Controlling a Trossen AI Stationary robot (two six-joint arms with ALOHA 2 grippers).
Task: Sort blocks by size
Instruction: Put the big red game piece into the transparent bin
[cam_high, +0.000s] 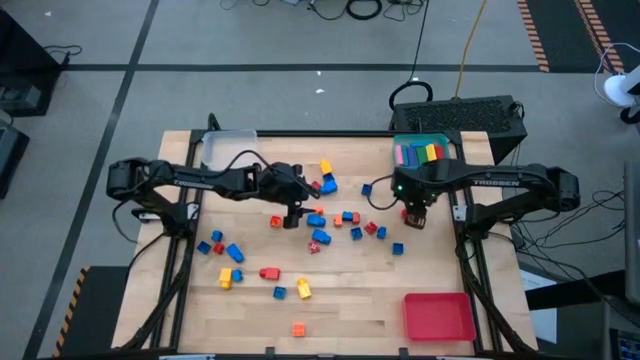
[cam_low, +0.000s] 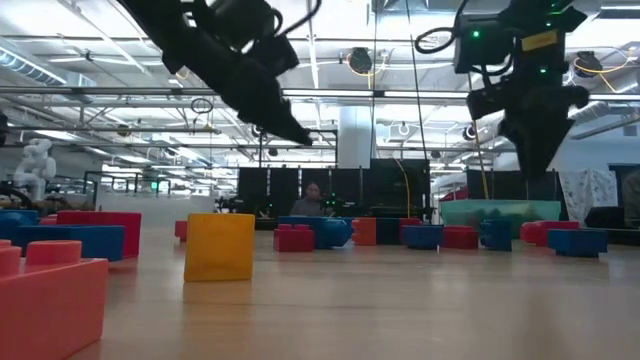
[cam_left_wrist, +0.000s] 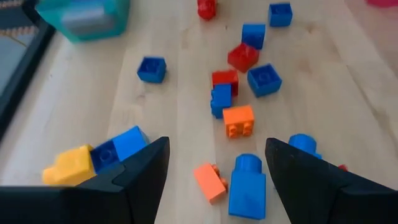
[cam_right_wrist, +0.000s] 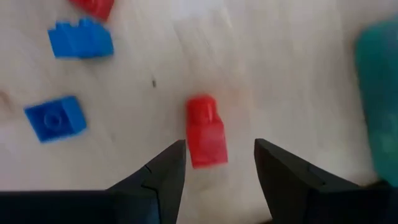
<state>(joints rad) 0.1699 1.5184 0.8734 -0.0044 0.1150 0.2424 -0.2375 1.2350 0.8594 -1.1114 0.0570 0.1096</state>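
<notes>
The wooden table (cam_high: 350, 300) carries 3 trays: a clear tray (cam_high: 228, 148) at the far left corner, a teal tray (cam_high: 420, 152) at the far right that holds several long bars in pink, green, yellow and blue, and a red tray (cam_high: 438, 316) at the near right corner.

The left gripper (cam_high: 292, 212) hangs above the middle of the table with its jaws apart and nothing between them. In its wrist view an orange block (cam_left_wrist: 239, 121), a small orange piece (cam_left_wrist: 209, 182) and a blue block (cam_left_wrist: 247, 186) lie on the wood in front of the fingers.

The right gripper (cam_high: 414, 215) hangs just in front of the teal tray, jaws also apart. A red block (cam_right_wrist: 206, 132) lies on the table between its fingers (cam_right_wrist: 163, 171), not touched by them.

The blocks (cam_high: 318, 222) are spread over the middle of the table, mostly blue and red ones, with some yellow and orange ones nearer the front edge.
</notes>
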